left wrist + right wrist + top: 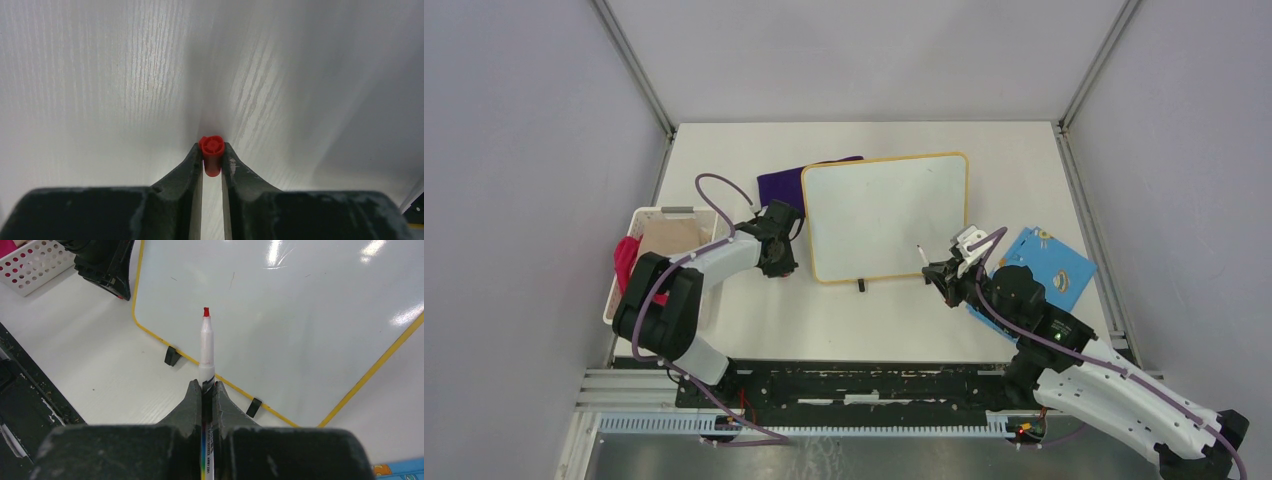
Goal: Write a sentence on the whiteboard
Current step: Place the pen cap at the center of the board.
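Note:
The whiteboard (884, 215) lies flat mid-table, yellow-framed, with a black foot (861, 286) on its near edge. Its face shows no red text in either view, only faint specks in the right wrist view (280, 315). My right gripper (944, 272) is shut on a white marker (206, 347). The marker's bare red tip (206, 312) hovers over the board's near right part. My left gripper (779, 248) is by the board's left edge and is shut on a red marker cap (212, 152) over the white table. My right gripper (206, 385) and my left gripper (212, 150) both grip at the fingertips.
A white perforated basket (649, 215) holding red and tan cloths stands at the left. A purple cloth (784, 185) lies behind the board's left corner. A blue patterned cloth (1049, 262) lies right of my right gripper. The left gripper's body (105, 265) sits beside the board's corner.

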Motion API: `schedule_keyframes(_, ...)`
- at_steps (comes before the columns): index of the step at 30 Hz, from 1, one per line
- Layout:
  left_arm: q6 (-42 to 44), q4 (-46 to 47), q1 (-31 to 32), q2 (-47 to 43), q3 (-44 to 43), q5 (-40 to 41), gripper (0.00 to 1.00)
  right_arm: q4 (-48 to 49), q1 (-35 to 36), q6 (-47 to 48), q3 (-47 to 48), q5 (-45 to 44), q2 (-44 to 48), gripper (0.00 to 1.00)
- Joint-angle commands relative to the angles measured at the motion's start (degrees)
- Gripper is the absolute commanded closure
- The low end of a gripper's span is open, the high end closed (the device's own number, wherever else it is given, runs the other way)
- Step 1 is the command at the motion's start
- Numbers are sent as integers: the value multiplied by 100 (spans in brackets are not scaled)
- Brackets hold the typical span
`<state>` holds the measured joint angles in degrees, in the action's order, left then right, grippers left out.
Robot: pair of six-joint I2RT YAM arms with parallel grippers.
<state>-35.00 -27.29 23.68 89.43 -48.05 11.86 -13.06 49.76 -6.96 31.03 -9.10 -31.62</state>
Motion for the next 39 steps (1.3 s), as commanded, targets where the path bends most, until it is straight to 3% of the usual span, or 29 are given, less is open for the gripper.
schedule_keyframes(1, 181, 145, -24, 157, 102, -96, 77, 207, -5, 48, 132, -5, 29, 100)
schedule_keyframes(26, 143, 168, -23, -116, 236, -38, 67, 164, 0, -96, 141, 14, 58, 100)
schedule_keyframes(32, 53, 107, -26, -501, 144, 39, 56, 163, -8, -136, 132, 13, 50, 100)
schedule_keyframes(39, -66, -650, -28, -1874, -414, 599, 42, 41, -6, -175, 339, 62, -42, 100)
